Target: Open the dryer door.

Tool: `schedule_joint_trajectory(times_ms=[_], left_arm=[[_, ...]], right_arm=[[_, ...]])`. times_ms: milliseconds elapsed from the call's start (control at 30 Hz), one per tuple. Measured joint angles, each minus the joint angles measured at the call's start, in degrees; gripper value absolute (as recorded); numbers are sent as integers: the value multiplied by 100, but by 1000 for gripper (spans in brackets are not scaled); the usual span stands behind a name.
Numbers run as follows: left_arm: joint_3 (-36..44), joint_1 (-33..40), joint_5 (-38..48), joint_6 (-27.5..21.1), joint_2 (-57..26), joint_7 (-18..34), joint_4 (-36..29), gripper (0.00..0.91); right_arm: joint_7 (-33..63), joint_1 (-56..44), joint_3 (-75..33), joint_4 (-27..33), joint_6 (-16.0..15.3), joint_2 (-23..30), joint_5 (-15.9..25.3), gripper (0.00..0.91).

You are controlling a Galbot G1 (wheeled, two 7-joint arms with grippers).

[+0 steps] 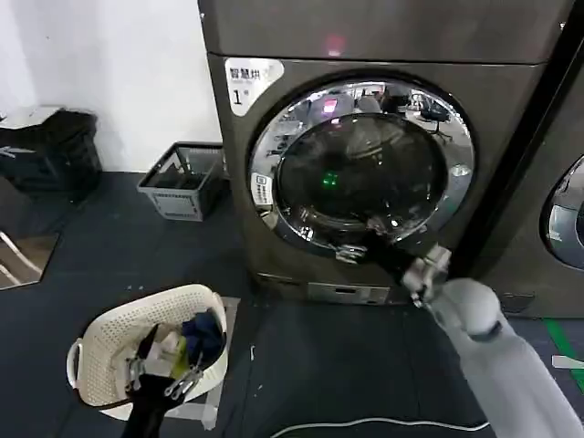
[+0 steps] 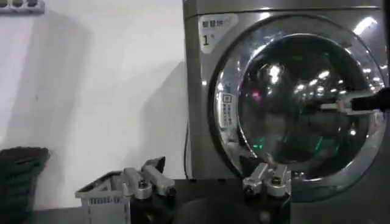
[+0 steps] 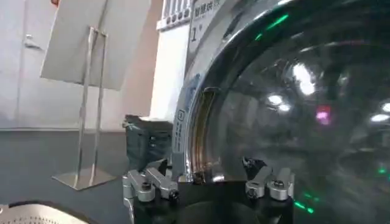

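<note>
Right gripper [image 1: 365, 239] at lower rim of closed dryer door [image 1: 361, 164], jaws spread. Left gripper [image 2: 207, 182] parked well short of door, spread.

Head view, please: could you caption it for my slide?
Right gripper reaches the closed dryer door's lower chrome rim.

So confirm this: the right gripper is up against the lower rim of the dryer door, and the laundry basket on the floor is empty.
Not quite. The right gripper is at the lower rim of the dryer door, but the head view shows the laundry basket holds clothes, not nothing.
</note>
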State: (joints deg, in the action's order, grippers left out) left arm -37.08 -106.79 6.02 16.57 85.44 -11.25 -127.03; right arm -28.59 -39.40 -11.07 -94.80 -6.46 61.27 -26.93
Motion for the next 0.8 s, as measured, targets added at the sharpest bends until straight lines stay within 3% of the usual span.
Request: schedule_joint_trajectory(times_ms=[333,800], left_arm=[[1,-31,-71,7,32,-88,-19,907],[-20,-47,-67,-29,5,-159,-26,907]], right_arm=[[-164,873,672,849,91,365,71,907],[-343,1336,1041,1543,226,765,92,907]])
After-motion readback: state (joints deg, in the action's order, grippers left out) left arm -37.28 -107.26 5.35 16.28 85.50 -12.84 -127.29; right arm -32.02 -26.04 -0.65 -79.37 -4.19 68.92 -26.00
